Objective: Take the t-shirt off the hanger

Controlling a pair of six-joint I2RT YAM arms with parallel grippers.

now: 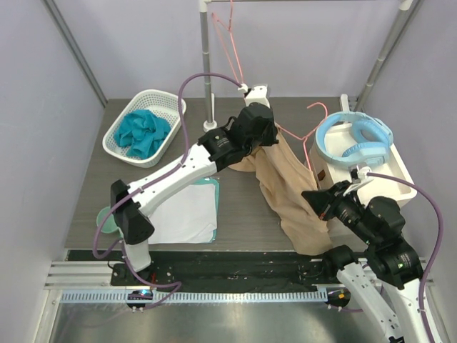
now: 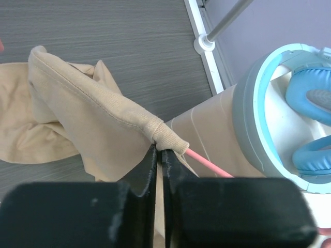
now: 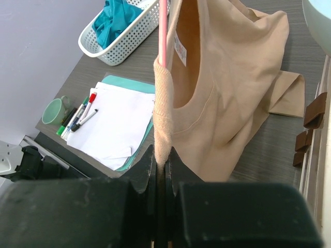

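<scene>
Dark grey wood-grain table point(image 1: 243, 214), with pale lilac walls on three sides.

Left gripper point(image 2: 159, 152): jaws pressed nearly together, pinching a ribbed edge of the beige t-shirt point(image 2: 77, 119). The wire of the pink hanger point(image 2: 207, 163) comes out of that same fold just beside the fingertips. Whether the jaws also catch the wire cannot be told.

Right gripper point(image 3: 161, 155): jaws pressed together on the ribbed neckband. The band runs straight up from the fingertips, alongside the hanger wire.

T-shirt location: right of table centre, spanning between the two grippers and on the hanger. Its upper part is bunched at the left gripper. Its lower part hangs down from the grippers.

The hanger hook lies near the white box point(image 1: 396, 179) at the right edge. Blue headphones point(image 1: 353, 136) rest on top of the box.

Left of the shirt, white paper point(image 1: 186, 211) sits on a teal board, with markers point(image 3: 83, 111) lying on its outer edge. A green mug point(image 1: 107, 221) stands just beside the paper.

At far left, a white perforated basket point(image 1: 161, 100) holds a crumpled teal cloth point(image 1: 143, 132).
</scene>
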